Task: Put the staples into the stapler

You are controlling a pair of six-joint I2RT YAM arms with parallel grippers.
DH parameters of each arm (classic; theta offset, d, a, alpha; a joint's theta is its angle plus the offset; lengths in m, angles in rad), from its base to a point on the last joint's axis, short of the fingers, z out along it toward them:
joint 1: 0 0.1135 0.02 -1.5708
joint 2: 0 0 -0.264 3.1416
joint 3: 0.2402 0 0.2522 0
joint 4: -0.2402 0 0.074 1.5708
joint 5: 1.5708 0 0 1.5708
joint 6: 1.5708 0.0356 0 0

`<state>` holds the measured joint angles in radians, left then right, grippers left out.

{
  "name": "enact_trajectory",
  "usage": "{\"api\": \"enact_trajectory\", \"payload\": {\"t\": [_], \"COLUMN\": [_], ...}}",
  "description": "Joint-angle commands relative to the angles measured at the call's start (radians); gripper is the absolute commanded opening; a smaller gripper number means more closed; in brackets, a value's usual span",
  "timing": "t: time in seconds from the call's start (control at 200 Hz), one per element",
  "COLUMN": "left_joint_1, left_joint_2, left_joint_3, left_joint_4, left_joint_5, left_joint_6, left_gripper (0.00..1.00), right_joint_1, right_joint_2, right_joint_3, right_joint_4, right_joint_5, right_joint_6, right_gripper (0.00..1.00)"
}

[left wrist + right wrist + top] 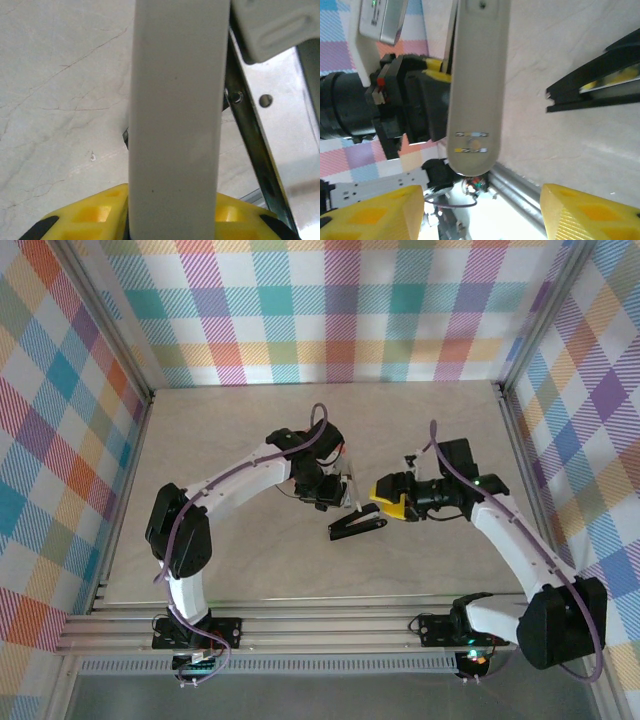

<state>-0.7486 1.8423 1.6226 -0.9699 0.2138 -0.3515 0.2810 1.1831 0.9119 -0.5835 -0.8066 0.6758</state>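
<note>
Stapler (357, 525) is held hinged open above the middle of the table (250, 570), a separate black tool lying nearest the arm bases. Just beyond, the left gripper (172, 217) is clenched across the pale top arm, holding the whole stapler off the table. The right gripper (482, 214) faces it, released, with nothing between its fingers. The stapler is probably rigid but loose at the hinge, with slippery plastic. Grip its narrow sides and leave the rail free for the light, brittle staples.

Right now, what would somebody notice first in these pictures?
Probably the bright checked walls all round the table. Then the two arms meeting mid-table: the left end effector grips the stapler's pale top, and the right end effector, yellow fingers spread, hangs near a separate black tool on the table.
</note>
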Motion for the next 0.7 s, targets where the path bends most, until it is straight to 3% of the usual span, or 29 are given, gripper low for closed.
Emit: {"api": "enact_trajectory", "payload": {"t": [0.0,0.26,0.515,0.58,0.695], "left_joint_1": [-0.019,-0.037,-0.043,-0.044,-0.041], "left_joint_2": [-0.011,-0.014,-0.012,-0.015,-0.017], "left_joint_3": [0.06,0.065,0.083,0.09,0.107], "left_joint_4": [0.014,0.066,0.071,0.063,0.038], "left_joint_5": [-0.004,0.029,0.048,0.034,-0.021], "left_joint_6": [0.052,0.062,0.066,0.057,0.033], "left_gripper": [0.0,0.0,0.04,0.09,0.31], "right_joint_1": [0.047,0.075,0.075,0.075,0.07], "right_joint_2": [0.031,0.1,0.119,0.117,0.102], "right_joint_3": [0.032,0.031,0.02,0.019,0.015], "right_joint_4": [0.076,0.093,0.188,0.198,0.173], "right_joint_5": [-0.041,0.021,0.012,0.014,0.069], "right_joint_6": [0.111,0.128,0.157,0.159,0.171], "right_gripper": [0.62,0.59,0.22,0.16,0.11]}}
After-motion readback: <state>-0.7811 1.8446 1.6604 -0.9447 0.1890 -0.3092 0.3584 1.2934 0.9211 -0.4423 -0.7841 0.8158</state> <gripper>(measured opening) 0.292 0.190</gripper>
